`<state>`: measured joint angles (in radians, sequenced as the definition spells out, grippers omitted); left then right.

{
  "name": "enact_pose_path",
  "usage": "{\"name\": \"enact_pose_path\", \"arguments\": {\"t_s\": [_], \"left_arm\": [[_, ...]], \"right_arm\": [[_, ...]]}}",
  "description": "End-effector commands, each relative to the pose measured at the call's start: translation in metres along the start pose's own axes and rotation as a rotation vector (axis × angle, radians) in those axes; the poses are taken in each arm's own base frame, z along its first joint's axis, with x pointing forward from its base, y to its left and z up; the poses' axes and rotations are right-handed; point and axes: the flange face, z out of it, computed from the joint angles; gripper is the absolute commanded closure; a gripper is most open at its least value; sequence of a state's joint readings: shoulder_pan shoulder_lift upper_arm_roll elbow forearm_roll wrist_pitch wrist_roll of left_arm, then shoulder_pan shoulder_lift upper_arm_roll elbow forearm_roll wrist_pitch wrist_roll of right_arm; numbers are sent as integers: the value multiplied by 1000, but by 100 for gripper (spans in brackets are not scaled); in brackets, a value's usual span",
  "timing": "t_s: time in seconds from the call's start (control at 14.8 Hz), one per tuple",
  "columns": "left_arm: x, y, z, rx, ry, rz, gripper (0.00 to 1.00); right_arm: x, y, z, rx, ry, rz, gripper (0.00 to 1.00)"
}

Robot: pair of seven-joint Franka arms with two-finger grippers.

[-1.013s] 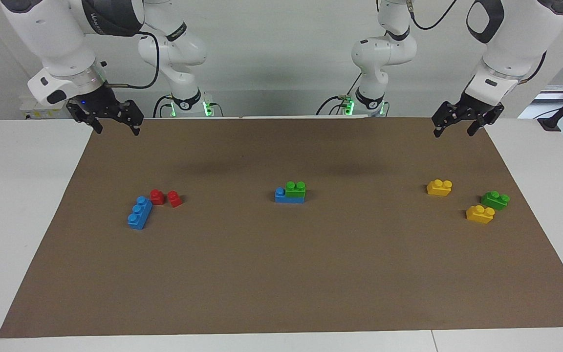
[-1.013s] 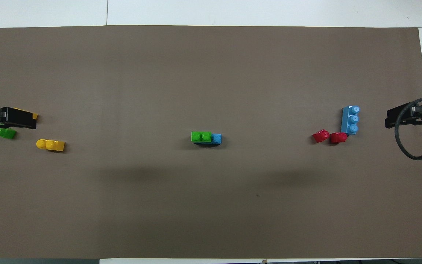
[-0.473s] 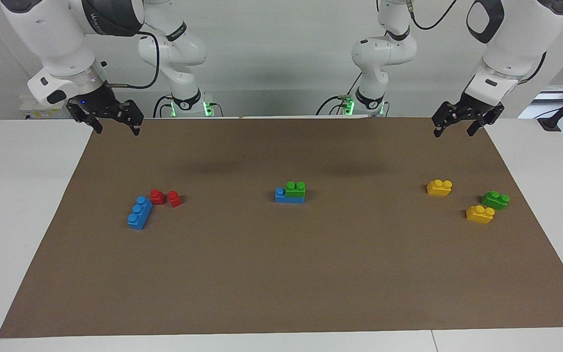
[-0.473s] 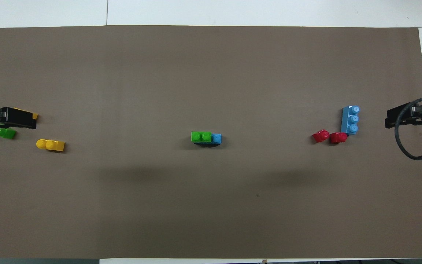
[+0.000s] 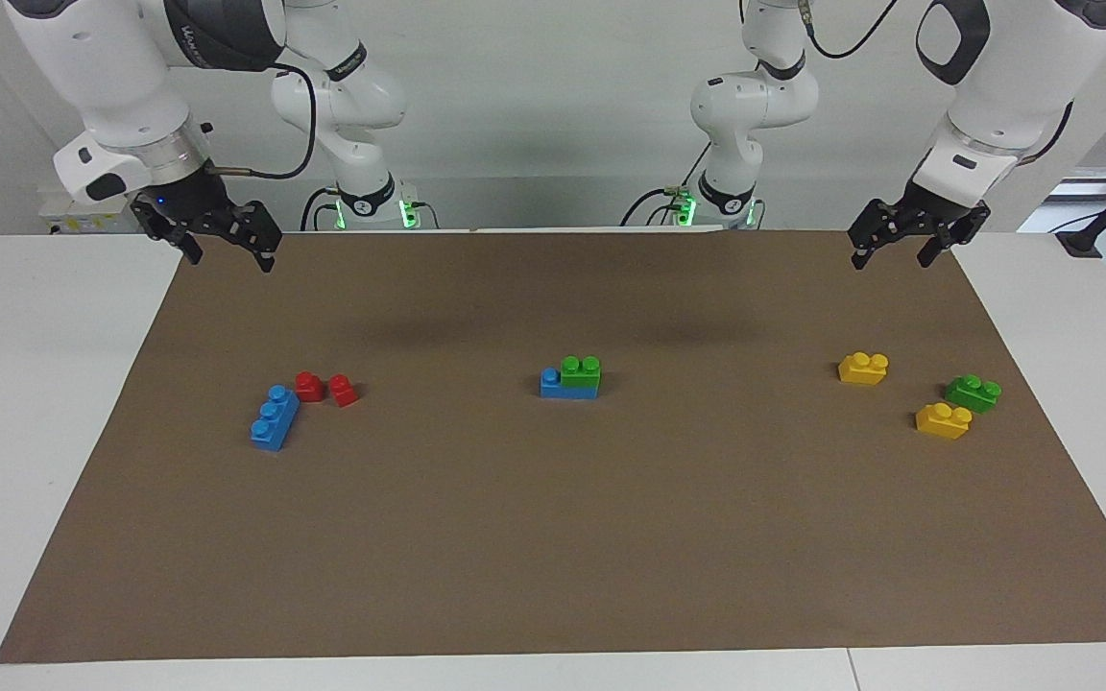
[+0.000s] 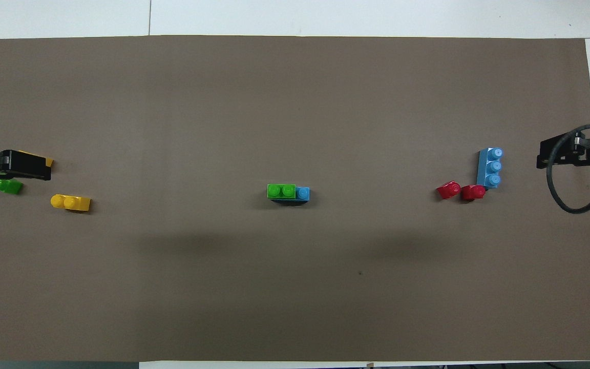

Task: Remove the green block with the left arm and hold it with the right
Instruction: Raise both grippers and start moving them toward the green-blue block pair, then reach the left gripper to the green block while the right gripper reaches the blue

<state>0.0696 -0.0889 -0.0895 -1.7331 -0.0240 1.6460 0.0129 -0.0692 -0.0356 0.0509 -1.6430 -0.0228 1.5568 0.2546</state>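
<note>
Motion so far tiny: right gripper (image 5: pixel 224 242), raised over mat edge at right arm's end, has drifted slightly; fingers spread, empty. Left gripper (image 5: pixel 901 244) unchanged, up over mat edge at left arm's end, fingers spread, empty. Green block (image 5: pixel 580 371) unmoved mid-mat, stacked on blue brick (image 5: pixel 563 387). You judge: approach barely begun; right must pin blue brick first.

Glossy plastic green block (image 5: pixel 580 370) sits on a matt, paper-like brown mat (image 5: pixel 553 537); arm shells are smooth white.
</note>
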Motion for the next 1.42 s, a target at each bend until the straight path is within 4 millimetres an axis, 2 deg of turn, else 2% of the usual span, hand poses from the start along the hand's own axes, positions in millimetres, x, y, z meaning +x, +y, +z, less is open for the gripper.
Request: {"name": "enact_pose_path", "arguments": {"t_s": [0.0, 0.14, 0.34, 0.68, 0.81, 0.95, 1.15, 1.35], "left_arm": [[-3, 1, -3, 4, -9, -38, 0], [-6, 3, 1, 4, -20, -95, 0], [-8, 28, 2, -3, -17, -229, 0], [-11, 86, 3, -12, 0, -474, 0], [-14, 105, 5, -51, -1, -624, 0], [-23, 134, 9, -63, -3, -762, 0], [-36, 177, 18, -93, 11, -1074, 0], [-42, 202, 24, -100, -1, -1274, 0]], "right_arm": [[-6, -18, 0, 1, 17, 255, 0], [-10, -31, 2, 12, 7, 398, 0], [-13, -45, 15, 118, -88, 723, 1], [-7, -67, 41, 205, -244, 1048, 1], [-6, -92, 51, 223, -288, 1110, 1], [-3, -111, 64, 233, -326, 1169, 1], [-5, -130, 101, 255, -381, 1263, 1], [-16, -153, 127, 258, -383, 1283, 1]]}}
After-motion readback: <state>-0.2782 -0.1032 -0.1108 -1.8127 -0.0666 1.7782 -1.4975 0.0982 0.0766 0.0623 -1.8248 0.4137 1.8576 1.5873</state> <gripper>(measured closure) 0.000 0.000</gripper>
